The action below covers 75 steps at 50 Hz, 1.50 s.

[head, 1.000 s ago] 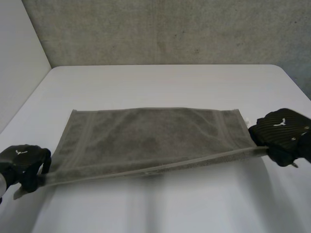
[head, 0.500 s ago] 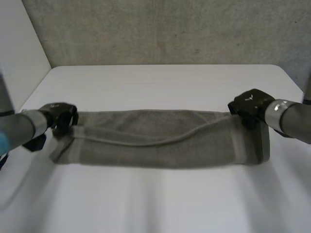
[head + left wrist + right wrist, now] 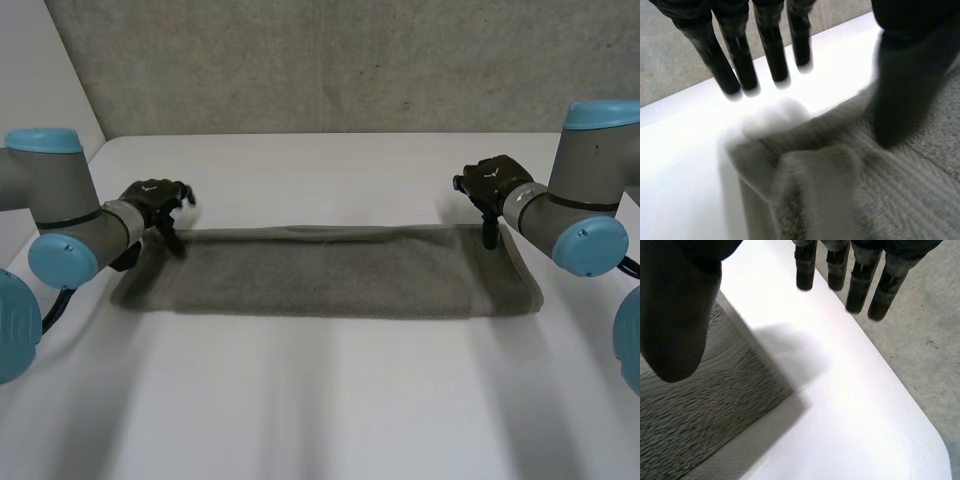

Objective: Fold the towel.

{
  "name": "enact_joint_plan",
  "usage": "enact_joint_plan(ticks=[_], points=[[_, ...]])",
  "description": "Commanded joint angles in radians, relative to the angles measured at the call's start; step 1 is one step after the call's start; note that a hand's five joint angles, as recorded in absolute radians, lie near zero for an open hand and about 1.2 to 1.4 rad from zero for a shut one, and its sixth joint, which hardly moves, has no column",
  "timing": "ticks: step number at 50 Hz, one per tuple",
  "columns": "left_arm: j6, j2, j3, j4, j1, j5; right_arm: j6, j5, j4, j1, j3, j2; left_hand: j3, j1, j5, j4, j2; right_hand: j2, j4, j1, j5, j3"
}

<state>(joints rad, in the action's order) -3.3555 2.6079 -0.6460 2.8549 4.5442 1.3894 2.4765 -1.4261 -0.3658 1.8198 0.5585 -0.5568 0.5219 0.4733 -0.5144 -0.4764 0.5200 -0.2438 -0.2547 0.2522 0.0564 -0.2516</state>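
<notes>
The grey towel (image 3: 320,275) lies on the white table (image 3: 320,400) as a long strip, folded in half lengthwise. My left hand (image 3: 155,200) hovers at its far left corner, open, fingers spread and holding nothing. In the left wrist view the straight fingers (image 3: 767,50) stand above the table just past the towel's rumpled corner (image 3: 805,165), with the thumb over the cloth. My right hand (image 3: 492,180) is at the far right corner, open too. In the right wrist view its fingers (image 3: 855,285) hang over bare table and its thumb over the towel's edge (image 3: 705,410).
A grey wall (image 3: 330,60) rises behind the table's far edge. Grey floor (image 3: 920,340) lies beyond the table's rounded corner beside my right hand. Both arms reach in from the sides, elbows near the table's side edges.
Both hands carried the towel's near edge over to the far edge, folding it in half. They have since let go and opened.
</notes>
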Motion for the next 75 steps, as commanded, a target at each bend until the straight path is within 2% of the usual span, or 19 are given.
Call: enact_joint_plan(ticks=[1, 8, 18, 22, 24, 31, 44, 45, 46, 47, 48, 56, 63, 68, 69, 70, 72, 73, 75], points=[[0.008, -0.046, -0.021, 0.015, -0.028, 0.0, 0.048, -0.013, 0.01, 0.007, -0.009, -0.063, -0.344, -0.295, 0.511, 0.298, -0.342, 0.069, 0.08, -0.078, -0.056, 0.077], [0.01, -0.268, -0.188, 0.023, -0.037, -0.001, 0.096, 0.001, 0.03, 0.023, 0.135, -0.255, -0.344, -0.295, 0.511, 0.298, -0.342, 0.069, 0.08, -0.078, -0.056, 0.077], [0.004, -0.547, -0.597, 0.082, -0.016, -0.01, 0.094, 0.027, 0.22, 0.006, 0.744, -0.662, -0.344, -0.295, 0.511, 0.298, -0.342, 0.069, 0.08, -0.078, -0.056, 0.077], [0.001, -0.601, -0.809, 0.147, 0.004, -0.013, 0.091, 0.027, 0.268, -0.004, 0.896, -0.721, -0.344, -0.295, 0.511, 0.298, -0.342, 0.069, 0.08, -0.078, -0.056, 0.077], [0.001, -0.618, -0.855, 0.171, 0.016, -0.013, 0.09, 0.035, 0.318, -0.022, 1.007, -0.735, -0.341, -0.292, 0.508, 0.295, -0.339, -0.067, -0.056, 0.058, 0.079, -0.059], [0.008, -0.677, -1.043, 0.319, 0.023, -0.012, 0.084, 0.044, 0.448, -0.1, 1.15, -0.689, -0.341, -0.292, 0.508, 0.295, -0.339, -0.143, -0.132, 0.135, 0.156, -0.136], [0.01, -0.716, -1.164, 0.518, -0.002, -0.012, 0.024, 0.056, 0.542, -0.177, 1.109, -0.465, -0.344, -0.295, 0.511, 0.298, -0.342, -0.352, -0.341, 0.343, 0.364, -0.344], [0.01, -0.72, -1.164, 0.518, -0.001, -0.012, 0.025, 0.059, 0.542, -0.188, 1.098, -0.453, -0.344, -0.295, 0.511, 0.298, -0.342, -0.48, -0.469, 0.471, 0.493, -0.472], [0.01, -0.724, -1.164, 0.518, -0.001, -0.012, 0.025, 0.065, 0.542, -0.195, 1.088, -0.448, -0.344, -0.295, 0.511, 0.298, -0.342, -0.784, -0.773, 0.775, 0.796, -0.776], [0.01, -0.729, -1.164, 0.518, -0.001, -0.012, 0.025, 0.065, 0.542, -0.195, 1.087, -0.448, -0.344, -0.295, 0.511, 0.298, -0.342, -0.787, -0.776, 0.778, 0.799, -0.779], [0.01, -0.729, -1.164, 0.518, -0.001, -0.012, 0.03, 0.067, 0.542, -0.206, 1.078, -0.448, -0.344, -0.295, 0.511, 0.298, -0.342, -1.149, -1.138, 1.14, 1.162, -1.141], [0.011, -0.753, -1.166, 0.518, 0.003, -0.01, 0.009, 0.023, 0.545, -0.365, 1.048, -0.589, -0.344, -0.295, 0.511, 0.298, -0.342, -1.152, -1.142, 1.144, 1.165, -1.145], [0.011, -0.767, -1.163, 0.518, 0.001, -0.01, -0.112, -0.014, 0.533, -0.381, 0.939, -0.601, -0.344, -0.295, 0.511, 0.298, -0.342, -1.152, -1.142, 1.144, 1.165, -1.145], [0.011, -0.769, -1.153, 0.523, 0.001, -0.01, -0.13, -0.076, 0.531, -0.241, 0.844, -0.594, -0.344, -0.295, 0.511, 0.298, -0.342, -1.152, -1.142, 1.144, 1.165, -1.145], [0.011, -0.769, -1.153, 0.523, 0.001, -0.01, -0.13, -0.091, 0.531, -0.146, 0.801, -0.577, -0.344, -0.295, 0.511, 0.298, -0.342, -1.152, -1.142, 1.144, 1.165, -1.145], [0.011, -0.769, -1.149, 0.523, 0.001, -0.01, -0.13, -0.091, 0.531, -0.145, 0.801, -0.577, -0.344, -0.295, 0.511, 0.298, -0.342, -1.152, -1.142, 1.144, 1.165, -1.145], [0.011, -0.769, -1.144, 0.524, 0.003, -0.01, -0.128, -0.115, 0.525, 0.034, 0.7, -0.523, -0.344, -0.295, 0.511, 0.298, -0.342, -1.152, -1.142, 1.144, 1.165, -1.145], [0.013, -0.769, -1.141, 0.526, 0.004, -0.01, -0.128, -0.116, 0.525, 0.035, 0.699, -0.523, -0.344, -0.295, 0.511, 0.298, -0.342, -1.152, -1.142, 1.144, 1.165, -1.145], [0.013, -0.769, -1.138, 0.527, 0.009, -0.01, -0.128, -0.178, 0.493, 0.181, 0.618, -0.467, -0.344, -0.295, 0.511, 0.298, -0.342, -1.152, -1.142, 1.144, 1.165, -1.145]])
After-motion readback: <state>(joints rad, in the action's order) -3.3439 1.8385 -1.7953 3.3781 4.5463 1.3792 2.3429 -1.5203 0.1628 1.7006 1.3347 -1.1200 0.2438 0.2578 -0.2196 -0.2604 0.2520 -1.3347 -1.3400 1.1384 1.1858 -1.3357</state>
